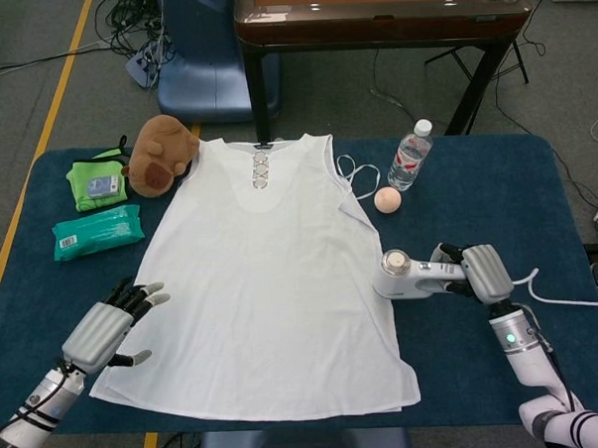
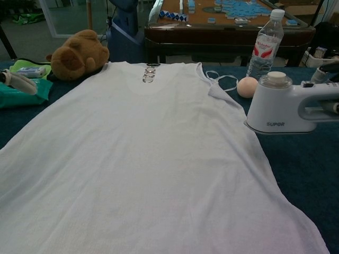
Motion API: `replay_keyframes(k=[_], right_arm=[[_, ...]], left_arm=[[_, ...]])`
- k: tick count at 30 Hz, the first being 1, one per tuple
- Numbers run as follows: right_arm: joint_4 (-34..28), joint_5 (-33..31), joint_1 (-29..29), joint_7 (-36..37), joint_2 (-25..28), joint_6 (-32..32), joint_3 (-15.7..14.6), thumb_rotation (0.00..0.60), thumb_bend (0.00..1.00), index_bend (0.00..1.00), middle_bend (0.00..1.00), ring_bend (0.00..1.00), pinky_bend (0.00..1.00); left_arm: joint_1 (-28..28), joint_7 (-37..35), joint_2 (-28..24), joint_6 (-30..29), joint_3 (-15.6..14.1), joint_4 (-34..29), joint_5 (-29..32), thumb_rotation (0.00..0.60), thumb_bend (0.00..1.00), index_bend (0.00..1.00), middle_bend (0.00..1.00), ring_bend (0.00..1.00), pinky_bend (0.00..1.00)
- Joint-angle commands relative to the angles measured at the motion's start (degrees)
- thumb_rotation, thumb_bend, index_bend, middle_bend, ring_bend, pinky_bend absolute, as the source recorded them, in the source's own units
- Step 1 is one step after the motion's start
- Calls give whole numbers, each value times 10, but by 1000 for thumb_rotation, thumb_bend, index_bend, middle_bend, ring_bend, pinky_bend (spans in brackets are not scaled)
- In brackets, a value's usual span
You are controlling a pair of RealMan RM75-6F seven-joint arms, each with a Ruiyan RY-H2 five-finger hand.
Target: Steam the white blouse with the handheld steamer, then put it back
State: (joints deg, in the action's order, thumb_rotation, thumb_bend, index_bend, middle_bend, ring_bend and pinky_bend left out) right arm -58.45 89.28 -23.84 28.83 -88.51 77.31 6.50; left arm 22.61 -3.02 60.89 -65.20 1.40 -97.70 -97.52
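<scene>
Dark blue desk [image 1: 476, 177] on grey carpet, with a yellow floor line off to the left, tangled cables at the back, a blue chair [image 1: 212, 59] and a dark wooden table [image 1: 380, 22] carrying small tiles beyond the far edge. Ahead of the left hand [image 1: 110, 326]: a teal wipes pack [image 1: 96, 233], farther on a green pack [image 1: 97, 183] and a brown plush toy [image 1: 162, 153], the toy touching the shoulder of the white blouse [image 1: 267, 285]. Ahead of the right hand [image 1: 480, 271]: a peach ball [image 1: 387, 200] just beside the blouse's edge, a water bottle [image 1: 410, 155] a little beyond, a loose white strap between bottle and blouse. Blouse spread flat, neckline away, filling the space between the two hands, hem near the front desk edge. Left hand hovering at the blouse's lower left side, holding nothing, fingers apart and pointing toward the cloth. Right hand wrapped around the handle of the handheld steamer [image 1: 410, 276], head of the steamer pointing inward at the blouse's right edge and held in the air above the desk; white cord trailing off behind the right wrist. Nothing standing between steamer and cloth.
</scene>
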Motion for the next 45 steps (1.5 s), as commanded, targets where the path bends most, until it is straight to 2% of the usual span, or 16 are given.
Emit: replay_keyframes(k=[1, 8, 12, 19, 33, 45], right_arm=[[-57, 12, -26, -38, 26, -13, 7, 600, 495, 918, 893, 784, 693], [-134, 20, -67, -112, 48, -51, 18, 600, 494, 932, 893, 784, 694], [-164, 16, -86, -149, 52, -74, 22, 600, 495, 932, 893, 784, 694], [-180, 9, -113, -202, 40, -110, 23, 600, 495, 932, 892, 784, 694], [-122, -4, -151, -222, -22, -145, 21, 600, 494, 932, 886, 784, 694], [-16, 19, -174, -183, -100, -126, 7, 600, 495, 932, 878, 783, 693]], left_arm=[[43, -4, 5, 57, -15, 3, -23, 600, 136, 174, 102, 122, 0], [93, -1, 32, 133, -39, 18, -39, 595, 136, 141, 102, 122, 0], [105, 12, 48, 148, -45, 23, -37, 532, 136, 132, 101, 121, 0], [114, 23, 72, 158, -57, 34, -27, 526, 136, 131, 100, 121, 0], [120, 41, 112, 163, -74, 64, -2, 527, 136, 131, 100, 121, 0], [129, 48, 118, 170, -84, 64, 12, 527, 136, 131, 100, 121, 0]])
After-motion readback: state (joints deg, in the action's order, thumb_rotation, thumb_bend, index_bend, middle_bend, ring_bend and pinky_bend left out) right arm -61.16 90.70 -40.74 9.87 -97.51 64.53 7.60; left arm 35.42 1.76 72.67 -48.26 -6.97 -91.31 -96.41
